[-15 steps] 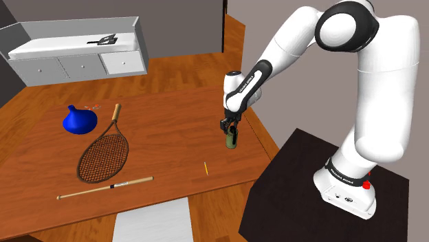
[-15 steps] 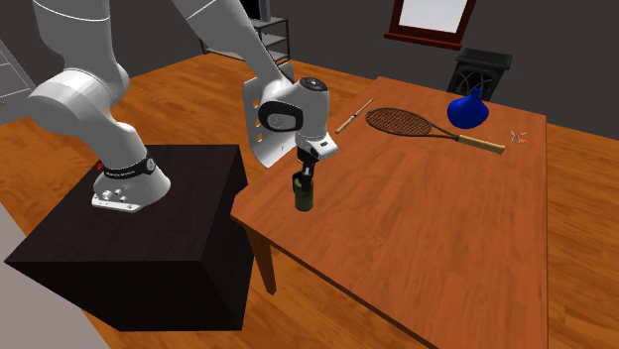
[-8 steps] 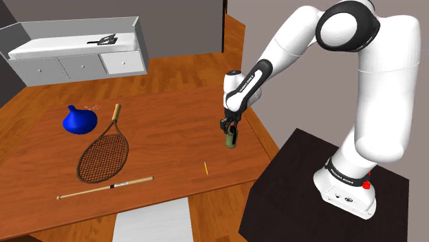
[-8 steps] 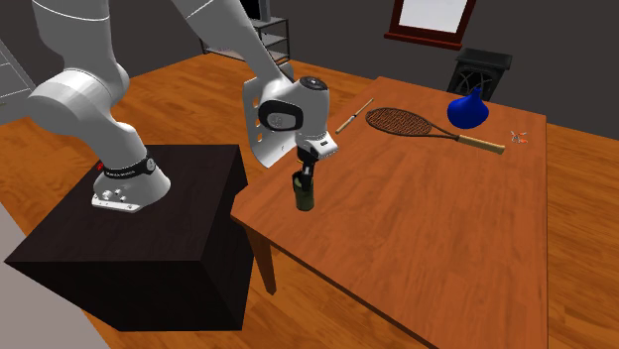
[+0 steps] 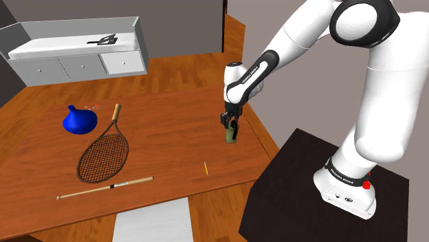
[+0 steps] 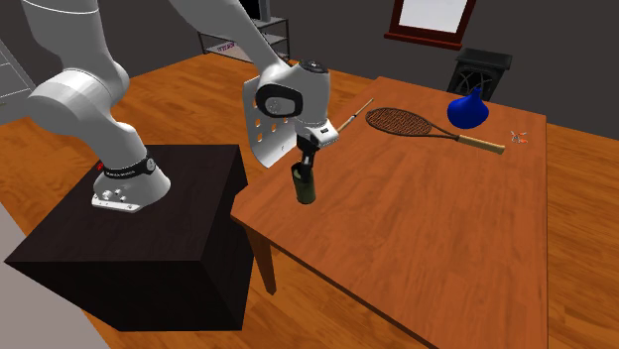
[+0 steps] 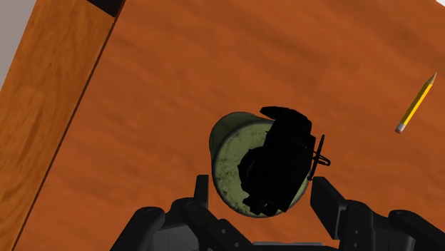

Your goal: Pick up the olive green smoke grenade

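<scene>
The olive green smoke grenade (image 5: 232, 133) is a small upright can with a black fuze top, hanging just above the wooden table (image 5: 165, 144) near its edge by the stand. My black gripper (image 5: 230, 122) is shut on its top. In the second exterior view the grenade (image 6: 305, 183) hangs below the gripper (image 6: 306, 161), its base off the tabletop. The wrist view looks straight down on the grenade (image 7: 232, 157), with its black fuze (image 7: 282, 160) clasped between my fingers (image 7: 203, 196).
A yellow pencil (image 7: 416, 103) lies on the table close to the grenade. Farther off lie a tennis racket (image 5: 104, 148), a blue cone-shaped thing (image 5: 78, 120) and a wooden stick (image 5: 104, 187). White cabinets (image 5: 75, 48) stand beyond the table; the black stand (image 5: 330, 192) is beside it.
The gripper has risen slightly with the grenade in it, lifting the can off the tabletop. The arm's upper links have shifted upward too.
</scene>
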Tool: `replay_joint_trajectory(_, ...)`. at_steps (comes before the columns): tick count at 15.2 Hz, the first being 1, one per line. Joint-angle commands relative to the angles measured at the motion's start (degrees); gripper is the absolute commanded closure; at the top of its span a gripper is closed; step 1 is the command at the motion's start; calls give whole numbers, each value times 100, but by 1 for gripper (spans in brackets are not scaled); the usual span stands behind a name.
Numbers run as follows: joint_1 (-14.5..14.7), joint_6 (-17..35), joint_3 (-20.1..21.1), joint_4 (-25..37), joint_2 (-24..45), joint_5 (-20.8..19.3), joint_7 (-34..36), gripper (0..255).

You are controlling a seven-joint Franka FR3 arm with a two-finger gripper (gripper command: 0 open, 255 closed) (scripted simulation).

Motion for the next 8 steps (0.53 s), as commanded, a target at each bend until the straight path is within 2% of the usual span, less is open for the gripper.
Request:
replay_joint_trajectory(1,9,-127,3,2,-126,-2,17,255)
replay_joint_trajectory(8,8,-477,2,13,-465,-6,28,255)
